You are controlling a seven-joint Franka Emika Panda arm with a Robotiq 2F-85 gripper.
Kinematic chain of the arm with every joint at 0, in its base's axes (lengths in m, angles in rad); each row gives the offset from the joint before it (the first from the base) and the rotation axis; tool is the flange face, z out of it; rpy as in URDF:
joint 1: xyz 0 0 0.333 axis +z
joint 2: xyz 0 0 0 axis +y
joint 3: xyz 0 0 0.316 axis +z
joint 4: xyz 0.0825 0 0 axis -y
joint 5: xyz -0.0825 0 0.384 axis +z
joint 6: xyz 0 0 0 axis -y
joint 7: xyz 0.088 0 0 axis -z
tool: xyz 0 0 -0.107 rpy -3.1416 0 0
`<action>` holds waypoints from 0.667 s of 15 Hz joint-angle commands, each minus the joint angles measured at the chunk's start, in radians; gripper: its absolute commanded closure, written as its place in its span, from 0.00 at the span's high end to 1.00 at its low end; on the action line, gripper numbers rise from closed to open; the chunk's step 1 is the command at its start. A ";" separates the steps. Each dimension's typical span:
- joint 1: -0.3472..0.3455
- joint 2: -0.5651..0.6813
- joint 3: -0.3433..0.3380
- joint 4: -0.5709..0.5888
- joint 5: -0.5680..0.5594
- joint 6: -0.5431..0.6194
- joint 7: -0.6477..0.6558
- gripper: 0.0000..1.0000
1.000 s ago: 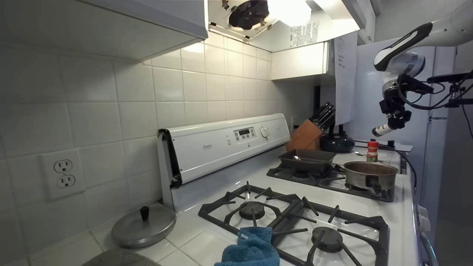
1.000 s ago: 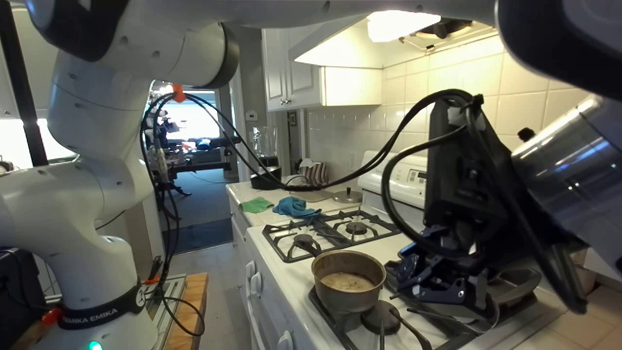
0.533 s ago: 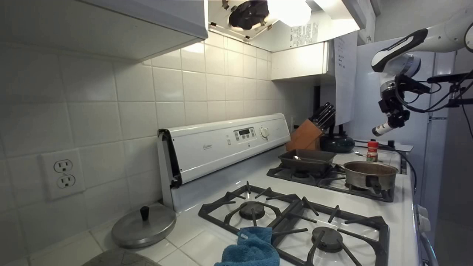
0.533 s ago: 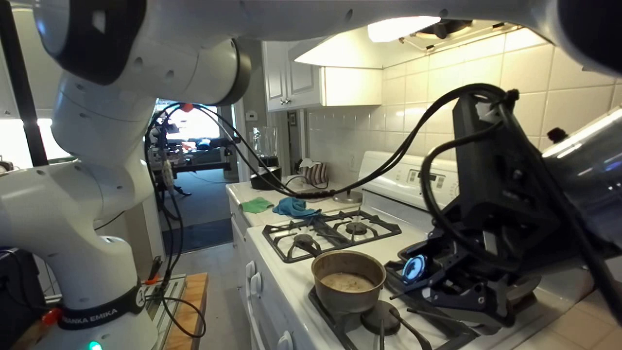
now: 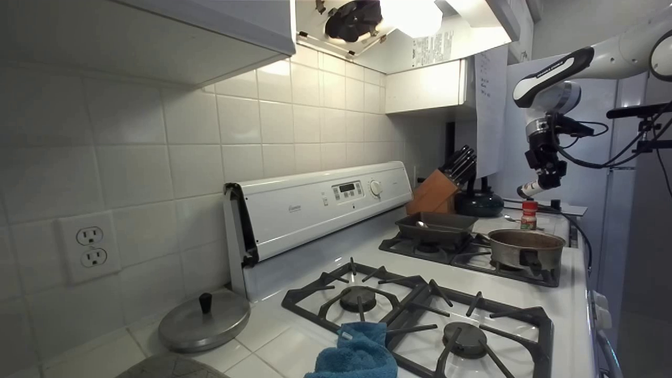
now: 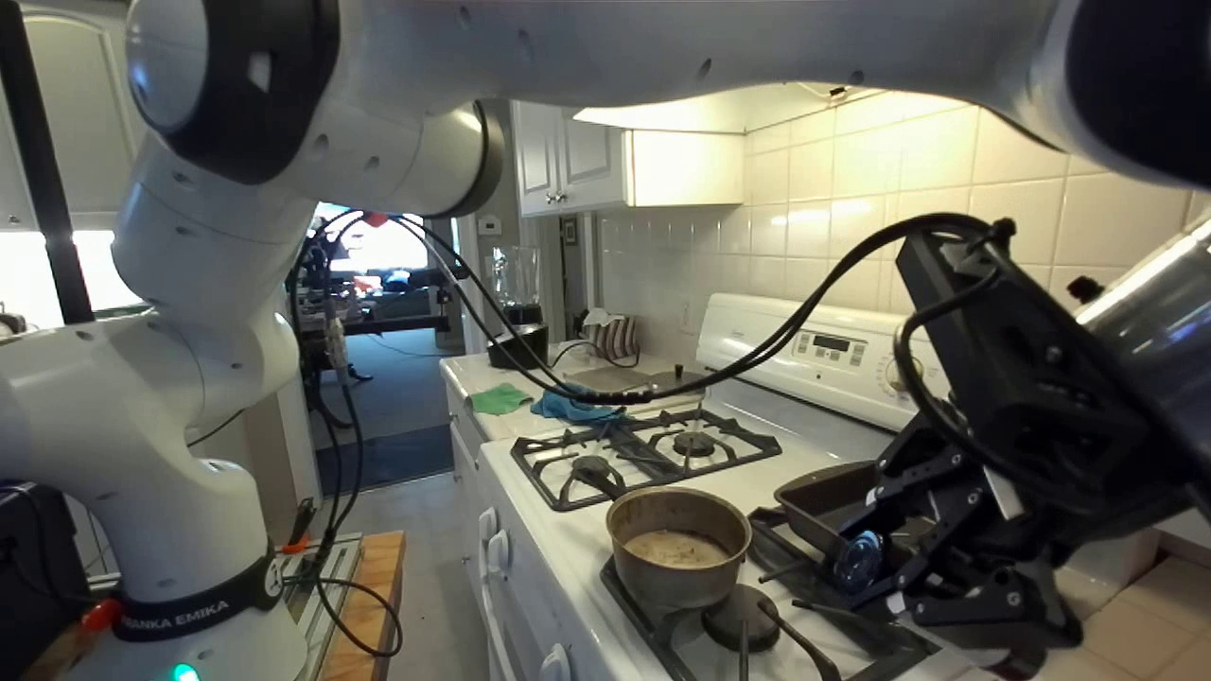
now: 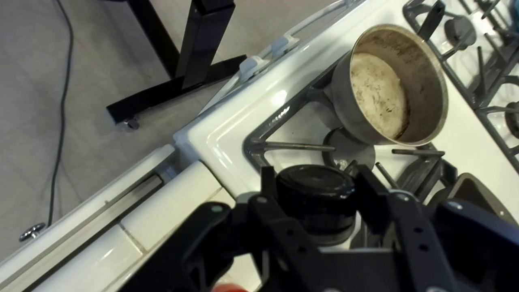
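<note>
A round gray metal saucepan (image 6: pixel 676 584) with a dark handle (image 7: pixel 432 20) sits on a black burner grate (image 5: pixel 504 274); a pale, dark-specked layer covers its floor, though whether that is food or staining cannot be told. Next to it, a dark rectangular baking pan (image 5: pixel 425 234) holds a shiny, spoon-like piece (image 5: pixel 421 224). The black gripper (image 7: pixel 314 178) has its fingers closed on a white cylindrical bottle (image 5: pixel 531 188) with a black lid (image 7: pixel 316 184), held tilted in the air, beside the saucepan rather than over its opening in the wrist view; its contents are hidden. Compared with a second ago, gripper and bottle have moved left and slightly lower in an exterior view, while both pans stay put. A small red-capped bottle (image 5: pixel 529 216) stands upright on the counter (image 7: pixel 166 215). The saucepan's metal is dull and stained, the white stove (image 7: pixel 219 150) smooth and glossy, and the crumpled blue cloth (image 5: pixel 362 357) has a fluffy pile.
</note>
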 commanded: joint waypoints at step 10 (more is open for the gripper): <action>0.093 -0.042 0.008 -0.190 -0.021 0.366 -0.068 0.25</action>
